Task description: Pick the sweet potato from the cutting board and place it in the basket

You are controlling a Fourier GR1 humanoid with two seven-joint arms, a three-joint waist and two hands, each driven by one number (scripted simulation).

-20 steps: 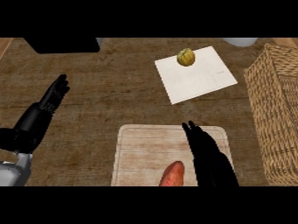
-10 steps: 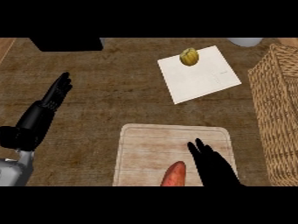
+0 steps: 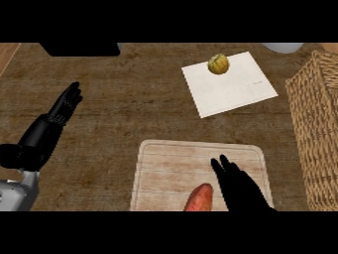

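An orange sweet potato (image 3: 199, 199) lies at the near edge of the pale wooden cutting board (image 3: 171, 168), partly cut off by the view's lower edge. My right hand (image 3: 239, 187) hovers over the board just right of the sweet potato, its straight fingers pointing away from me and nothing in it. The wicker basket (image 3: 329, 124) stands along the right side of the counter. My left hand (image 3: 51, 124) rests open at the left, fingers up, well away from the board.
A white sheet (image 3: 237, 89) lies behind the board with a small yellow-green fruit (image 3: 217, 64) at its far edge. A black object (image 3: 80, 48) sits at the back left and a pale rounded thing (image 3: 283, 47) at the back right.
My right hand has drawn back toward me over the board, so less of it shows. The view has shifted slightly. The sweet potato and left hand have kept their places.
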